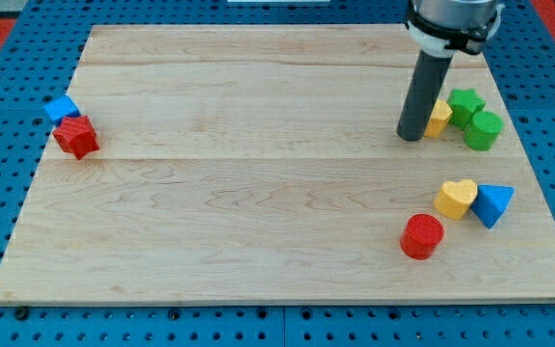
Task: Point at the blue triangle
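The blue triangle (492, 203) lies near the view's right edge of the wooden board (258, 173), touching a yellow heart (456, 199) on its left. My tip (410, 136) rests on the board in the upper right, well above the blue triangle and to its left. The tip stands just left of a yellow block (439, 119), close to or touching it. The rod hides part of that yellow block.
A green star (465, 103) and a green cylinder (483, 130) sit right of the yellow block. A red cylinder (422, 236) lies below the yellow heart. A blue cube (62, 109) and a red star (76, 137) sit at the left edge.
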